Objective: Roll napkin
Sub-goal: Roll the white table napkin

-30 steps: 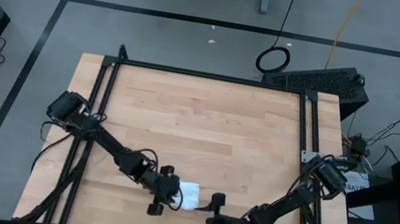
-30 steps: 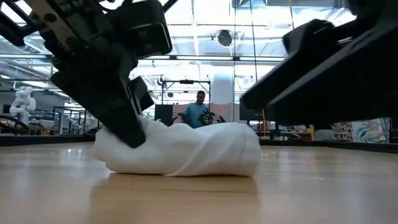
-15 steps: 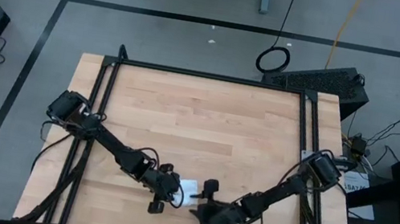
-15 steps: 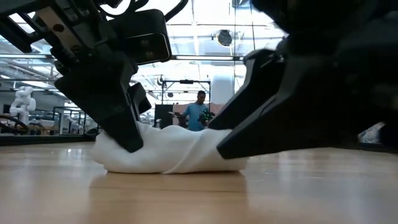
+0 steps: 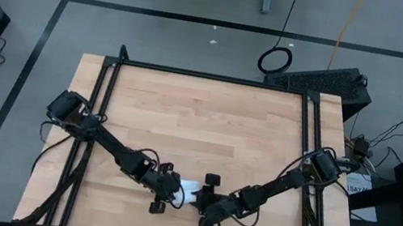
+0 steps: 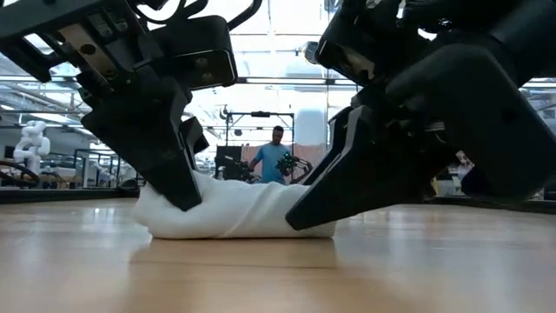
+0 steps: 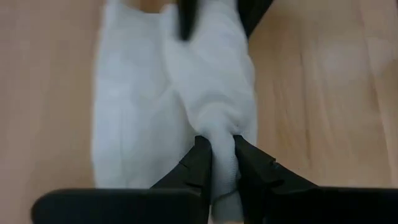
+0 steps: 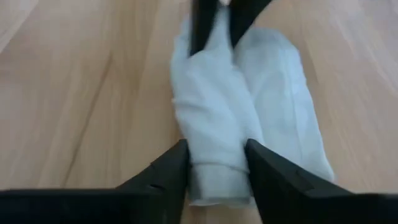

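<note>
The napkin lies as a loose, lumpy white roll on the pale wooden worktop, stretched between the two end effectors near the worktop's front edge. It is thin, soft cloth, plainly light and limp: it sags, creases and twists in a spiral along its length, so it will likely give no resistance and slump loosely wherever it is let go. It should not slip much on the matte wood, and nothing about it is fragile.

The left end effector pinches one end of the roll, its dark fingers drawn narrow with a gathered ridge of cloth squeezed between them. The right end effector straddles the opposite end, its fingers a roll's width apart and pressed against both sides of the bundle; whether it grips firmly or only brackets the cloth, I cannot tell.

The sensible holds are just these: the two ends of the roll, where the layers bunch thick enough to grip, rather than the slack middle, which would likely unwind.
</note>
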